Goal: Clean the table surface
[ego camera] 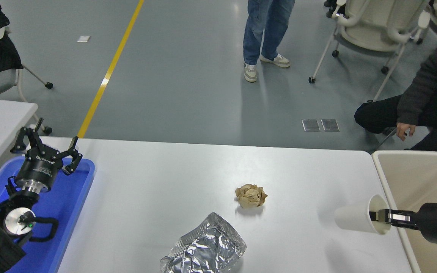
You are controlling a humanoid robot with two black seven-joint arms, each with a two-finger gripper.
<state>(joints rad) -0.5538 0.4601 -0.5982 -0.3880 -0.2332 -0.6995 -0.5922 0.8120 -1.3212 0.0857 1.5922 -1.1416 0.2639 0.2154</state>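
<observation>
The right gripper (378, 217) comes in from the table's right edge, slanting steeply down to the left. It is closed on the rim of a white paper cup (357, 219), one finger reaching inside the mouth. The cup hangs tilted in the grip, mouth up toward the gripper and base pointing down to the left, held above the table (157, 189) near its right edge; a soft shadow falls on the white top beneath it.

Just beyond that right edge stands a beige bin (415, 178), its rim beside the cup's mouth.

Toward the middle of the table sits a crumpled ball of brown paper (251, 195), well apart from the cup. Nearer the front edge, left of the ball, lies a crushed foil tray (205, 250), partly cut off by the picture's bottom.

At the table's left edge rests a blue tray (72, 201). The left gripper (47, 146) is parked over the tray's far end, its fingers spread wide and holding nothing.

Past the far edge, on the grey floor, one person (264, 34) stands and another (419, 106) crouches at the right.
</observation>
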